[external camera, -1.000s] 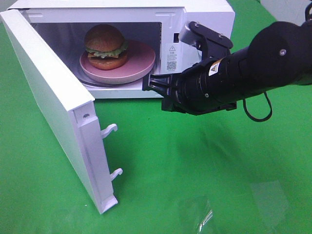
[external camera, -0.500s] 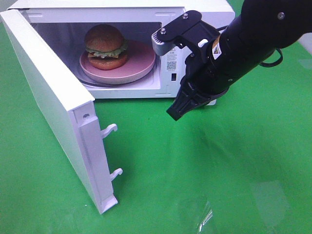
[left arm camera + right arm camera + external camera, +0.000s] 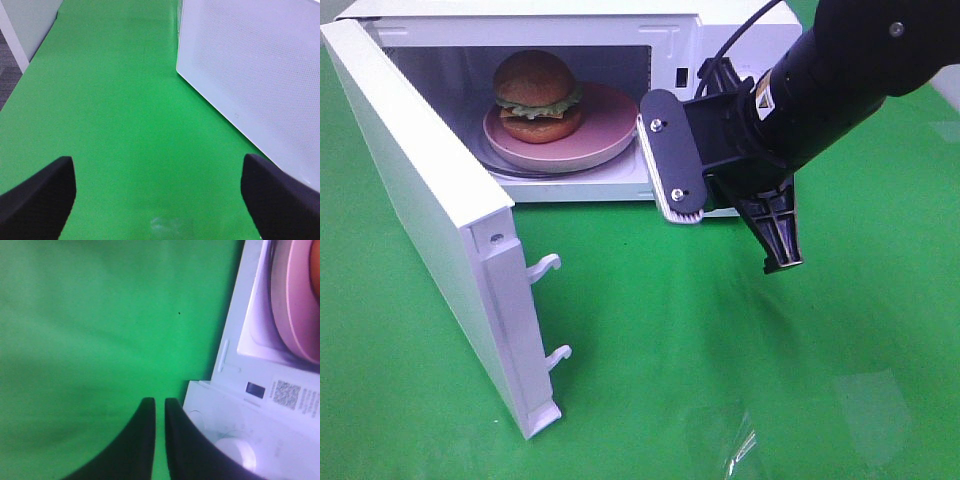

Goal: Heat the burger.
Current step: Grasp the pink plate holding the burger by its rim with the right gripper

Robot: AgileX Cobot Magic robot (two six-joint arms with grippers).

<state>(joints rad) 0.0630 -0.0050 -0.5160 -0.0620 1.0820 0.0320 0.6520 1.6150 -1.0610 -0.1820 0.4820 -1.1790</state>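
The burger (image 3: 537,95) is being kept on its plate (image 3: 610,125) inside the open microwave (image 3: 740,25) for heating, while the right claw (image 3: 159,440), nearly pressed together and empty, is being held outside.

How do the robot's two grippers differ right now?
The left gripper has its fingers spread wide apart, while the right gripper has its fingers nearly together with only a thin gap. The left one looks along the outside of the open microwave door, over bare green table; the right one is in front of the microwave, by its control panel. Both have black fingers and hold nothing.
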